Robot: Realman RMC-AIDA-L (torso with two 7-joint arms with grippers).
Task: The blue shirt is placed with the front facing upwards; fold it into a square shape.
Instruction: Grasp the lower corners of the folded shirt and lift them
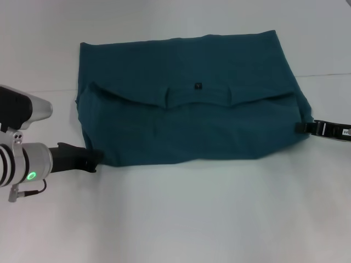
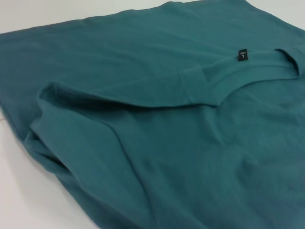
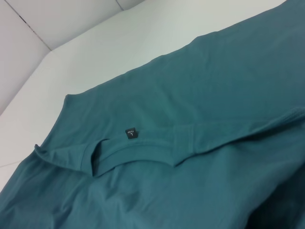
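The blue shirt (image 1: 189,118) lies partly on the white surface (image 1: 181,219), its near edge held up by the grippers, spread as a broad, roughly rectangular shape in the middle of the head view, its far part folded over toward the robot so that the collar band (image 1: 197,98) and the shoulder edges run across its middle. A small dark tag (image 1: 198,85) sits at the centre of the collar (both wrist views show it as a dark label against the teal cloth). No print shows on the exposed cloth. The left gripper (image 1: 94,160) is low at the near left corner of the shirt, its dark fingers touching the edge of the cloth; they are clamped on the fabric. The right gripper (image 1: 303,127) reaches in from the right side and meets the shirt's right edge, near the end of the folded line; its fingers are likewise clamped on the fabric. The left wrist view shows a rumpled layered corner of the shirt (image 2: 52,138) resting on the surface, and the right wrist view shows the collar opening (image 3: 138,152) with the cloth lying smooth around it.
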